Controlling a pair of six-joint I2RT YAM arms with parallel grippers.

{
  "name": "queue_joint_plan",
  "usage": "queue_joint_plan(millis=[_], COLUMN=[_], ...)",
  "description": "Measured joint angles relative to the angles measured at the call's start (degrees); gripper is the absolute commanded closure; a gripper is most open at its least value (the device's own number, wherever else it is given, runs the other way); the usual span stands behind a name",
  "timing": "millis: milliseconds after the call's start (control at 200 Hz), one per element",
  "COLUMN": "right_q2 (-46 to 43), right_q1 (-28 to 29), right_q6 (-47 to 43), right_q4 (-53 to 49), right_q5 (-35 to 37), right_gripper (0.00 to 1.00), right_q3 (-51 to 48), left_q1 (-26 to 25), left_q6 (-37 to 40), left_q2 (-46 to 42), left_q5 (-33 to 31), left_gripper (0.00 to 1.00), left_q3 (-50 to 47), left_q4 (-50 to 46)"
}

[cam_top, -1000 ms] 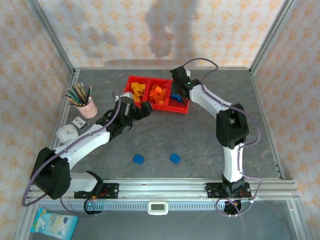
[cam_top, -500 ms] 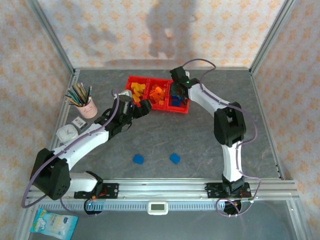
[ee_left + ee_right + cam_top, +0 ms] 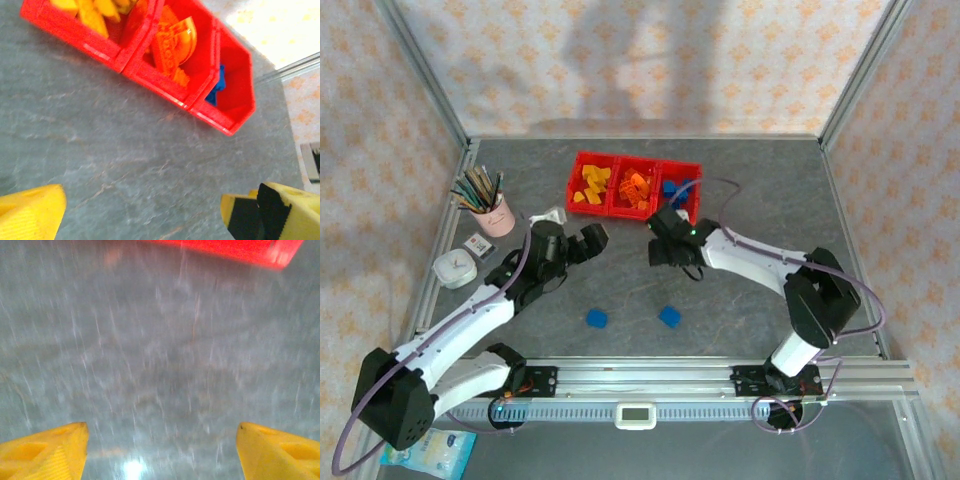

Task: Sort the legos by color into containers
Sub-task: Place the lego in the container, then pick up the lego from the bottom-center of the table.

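Both grippers empty. L gripper (image 3: 588, 240) has jaws spread wide w/ nothing between, over bare table just in front of the containers (image 3: 582, 160); left wrist view agrees, fingers (image 3: 31, 212) far apart. R gripper (image 3: 661, 250) is also wide open and holding nothing; its wrist view is blurred, fingertips (image 3: 46, 450) above bare table w/ a red bin edge (image 3: 225, 247) at top. Bins look sorted: yellow legos (image 3: 590, 182) in left bin, orange (image 3: 636, 190) in mid, blue (image 3: 672, 187) in right. Two blue legos sit loose on the table, one (image 3: 597, 318) nearer the L arm, the other (image 3: 669, 316) nearer the R arm, both well apart from the bins. Risks, imo: grippers are close together mid-table, so both going for the same brick = collision. Bricks are small and low, so an off-centre close could skid or flick one across the smooth top. Carrying to the blue bin passes next to the orange one, so early release = wrong color. L arm elbow could also clip the pencil cup (image 3: 497, 216).
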Motion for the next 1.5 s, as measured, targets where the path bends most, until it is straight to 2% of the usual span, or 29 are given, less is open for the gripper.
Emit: queue_joint_plan(millis=[305,465,941,1496], right_q2=[-5.7,-5.6,-3.1,-3.1], right_q1=[9.7,13.9,16.8,16.8], right_q6=[13.6,22.3,35.3,37.0], right_q4=[-0.3,1.1,1.6,2.0], right_q5=[-2.4,-2.6,-0.6,0.3], right_gripper=[0.13,0.14,0.36,0.57], right_q3=[-11.5,-14.1,-14.3,-15.1], left_q1=[0.0,0.0,0.0,-0.2], left_q6=[-2.9,-3.7,-3.8,-3.8], left_q2=[-4.6,-5.7,-6.0,-4.7], left_q5=[1.3,1.8,2.2,3.3], left_gripper=[0.01,0.01,0.01,0.01], left_q3=[-6.1,-6.3,-6.3,-5.6], left_q4=[-2.0,-2.3,-2.4,-2.5])
